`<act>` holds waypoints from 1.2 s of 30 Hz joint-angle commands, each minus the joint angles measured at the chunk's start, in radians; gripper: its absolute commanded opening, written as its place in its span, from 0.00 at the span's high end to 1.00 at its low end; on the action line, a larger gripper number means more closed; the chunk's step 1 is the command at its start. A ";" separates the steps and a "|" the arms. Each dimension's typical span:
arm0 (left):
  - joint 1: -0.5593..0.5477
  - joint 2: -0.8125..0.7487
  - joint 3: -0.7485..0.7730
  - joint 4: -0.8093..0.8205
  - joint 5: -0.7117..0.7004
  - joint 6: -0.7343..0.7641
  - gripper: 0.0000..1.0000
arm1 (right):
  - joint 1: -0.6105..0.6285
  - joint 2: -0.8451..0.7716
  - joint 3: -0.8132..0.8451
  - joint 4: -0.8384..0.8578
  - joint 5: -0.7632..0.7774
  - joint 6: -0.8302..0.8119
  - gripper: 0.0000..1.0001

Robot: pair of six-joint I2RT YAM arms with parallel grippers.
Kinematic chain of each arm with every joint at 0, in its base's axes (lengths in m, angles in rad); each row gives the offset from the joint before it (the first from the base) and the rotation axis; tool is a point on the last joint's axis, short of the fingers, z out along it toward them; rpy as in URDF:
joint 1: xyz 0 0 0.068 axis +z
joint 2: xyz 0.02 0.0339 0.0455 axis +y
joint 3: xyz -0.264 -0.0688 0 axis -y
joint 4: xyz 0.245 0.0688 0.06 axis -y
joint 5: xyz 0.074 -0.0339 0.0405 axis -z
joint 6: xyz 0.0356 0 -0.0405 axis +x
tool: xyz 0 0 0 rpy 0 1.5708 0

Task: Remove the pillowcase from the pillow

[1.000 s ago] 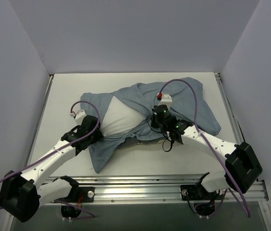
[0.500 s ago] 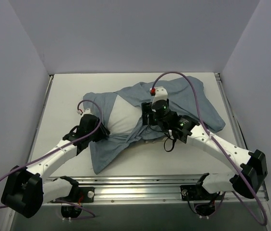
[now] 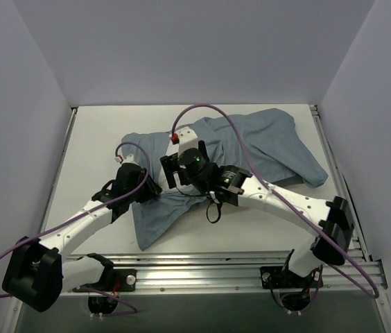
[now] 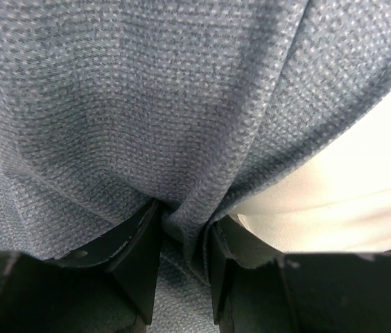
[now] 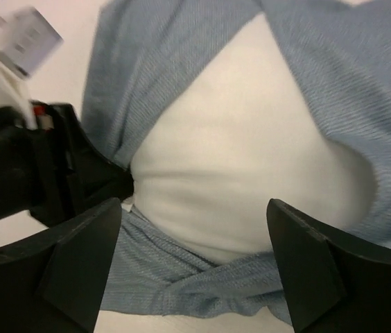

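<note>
- Pillowcase (image 3: pixel 265 142): blue-grey cloth spread across the middle and far right of the desk (image 3: pixel 91 146). One flap trails toward the near left. Only its plain woven face shows, and no print or brand mark can be seen on it.
- Pillow (image 5: pixel 251 139): a white cushion partly inside the pillowcase. In the right wrist view it bulges out through a gap where the cloth parts. In the top view the right arm covers most of it.
- Left pincer (image 4: pixel 181 222): clamped together on a gathered fold of the pillowcase, at the left edge of the bundle. The cloth rises in pleats from between the two black fingers. A strip of pillow shows just to the right of the fold.
- Right pincer (image 5: pixel 194 208): fingers set wide apart and holding nothing. It hangs above the bared pillow, just to the right of the left pincer. Whether the fingertips touch the cushion cannot be told.
- White tag (image 5: pixel 25 35): fixed on the left wrist and seen in the far left corner of the right wrist view. Its print is too blurred to read.
- Green light (image 3: pixel 197 159): glows on the right wrist housing.
- Purple cable (image 3: pixel 251 149): loops from the right wrist over the pillowcase.
</note>
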 commanded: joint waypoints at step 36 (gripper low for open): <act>-0.101 -0.084 0.027 -0.159 -0.058 -0.026 0.94 | -0.201 0.240 -0.162 0.261 -0.030 0.204 1.00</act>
